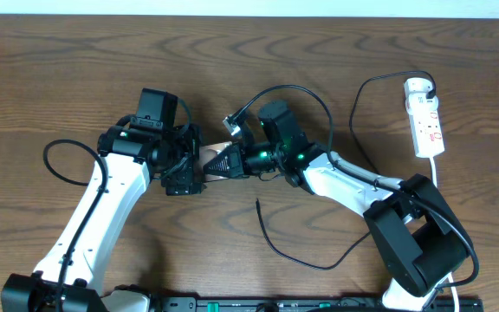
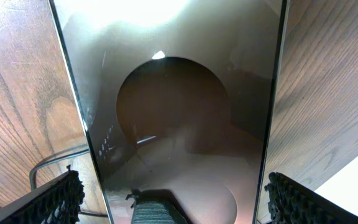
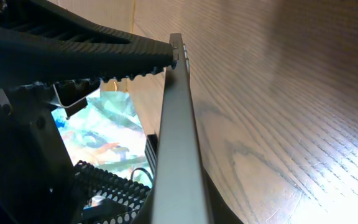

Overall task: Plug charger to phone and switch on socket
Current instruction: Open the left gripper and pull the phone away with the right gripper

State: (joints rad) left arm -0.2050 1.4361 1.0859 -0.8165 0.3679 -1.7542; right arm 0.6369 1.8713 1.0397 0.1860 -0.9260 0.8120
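We reckon the dark glossy phone slab stiff, slick, fragile (glass), so grip long edges; L pincer released astride it, R pincer clenched.

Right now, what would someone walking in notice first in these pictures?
Two claws meet in the middle over the phone: the right claw is clamped on it, and the left claw stands open astride its glossy face. The charger lies loose on the table near them, and the white socket sits at the far right.
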